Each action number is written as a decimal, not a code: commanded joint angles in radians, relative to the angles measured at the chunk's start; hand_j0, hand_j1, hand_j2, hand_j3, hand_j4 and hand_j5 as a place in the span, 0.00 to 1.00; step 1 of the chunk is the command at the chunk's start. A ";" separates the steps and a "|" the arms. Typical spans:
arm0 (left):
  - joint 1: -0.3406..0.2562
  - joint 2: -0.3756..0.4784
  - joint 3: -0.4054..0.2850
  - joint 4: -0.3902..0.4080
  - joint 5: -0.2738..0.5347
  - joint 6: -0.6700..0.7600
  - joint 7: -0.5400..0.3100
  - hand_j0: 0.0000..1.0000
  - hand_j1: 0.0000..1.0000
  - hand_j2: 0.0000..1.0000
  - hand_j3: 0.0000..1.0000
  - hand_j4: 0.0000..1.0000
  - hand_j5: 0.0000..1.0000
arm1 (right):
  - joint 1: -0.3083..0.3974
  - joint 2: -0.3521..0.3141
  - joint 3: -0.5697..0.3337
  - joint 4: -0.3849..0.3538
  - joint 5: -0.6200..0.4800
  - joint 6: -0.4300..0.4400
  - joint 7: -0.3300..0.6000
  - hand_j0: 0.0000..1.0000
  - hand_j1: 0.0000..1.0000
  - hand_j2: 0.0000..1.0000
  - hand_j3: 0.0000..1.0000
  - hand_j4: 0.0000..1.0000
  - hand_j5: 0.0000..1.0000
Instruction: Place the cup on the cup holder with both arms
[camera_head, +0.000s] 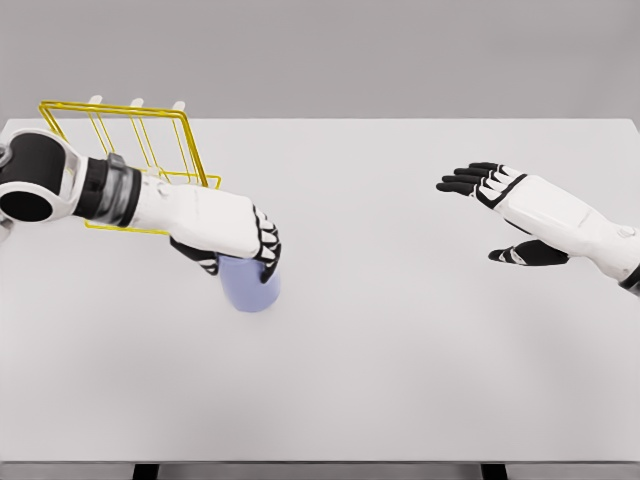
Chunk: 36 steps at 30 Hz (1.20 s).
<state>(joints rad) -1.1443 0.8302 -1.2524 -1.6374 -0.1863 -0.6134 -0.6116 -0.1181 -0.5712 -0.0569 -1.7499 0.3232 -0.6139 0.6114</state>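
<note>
On table (420, 380), left of middle: your left hand (235, 235) curled over blue cup (250, 284), grip looks closed. Cup not yet on yellow wire rack (130, 150) just behind. Right hand (515, 215) spread, empty, well apart. Placing left to do.

Lavender cup (249, 285) (upright), yellow wire holder (130, 150) behind

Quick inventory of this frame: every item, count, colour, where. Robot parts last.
cup: one, pale blue, on the table left of centre, held in the left hand
cup holder: one, yellow wire rack with white pegs, far left corner, partly behind the left arm
table: one, white, fills most of the view
left hand: one, white with black fingers, curled around the cup
right hand: one, white with black fingers, spread open over the table's right side, holding nothing
</note>
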 joint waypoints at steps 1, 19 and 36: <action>-0.002 0.017 0.014 -0.013 0.025 0.003 0.001 0.47 0.47 0.47 0.47 0.47 0.47 | 0.000 -0.001 0.000 0.000 -0.007 0.003 -0.001 1.00 1.00 1.00 1.00 1.00 1.00; -0.026 0.107 0.116 -0.041 0.108 0.003 0.001 0.47 0.47 0.47 0.47 0.47 0.47 | 0.002 -0.002 0.000 0.001 -0.007 0.003 -0.001 1.00 1.00 1.00 1.00 1.00 1.00; -0.023 0.173 0.246 -0.041 0.153 0.003 0.001 0.48 0.48 0.48 0.48 0.48 0.48 | 0.002 -0.001 0.000 -0.002 -0.007 0.003 -0.001 1.00 1.00 1.00 1.00 1.00 1.00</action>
<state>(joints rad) -1.1674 0.9950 -1.0243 -1.6783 -0.0460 -0.6136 -0.6118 -0.1166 -0.5715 -0.0566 -1.7514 0.3232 -0.6139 0.6114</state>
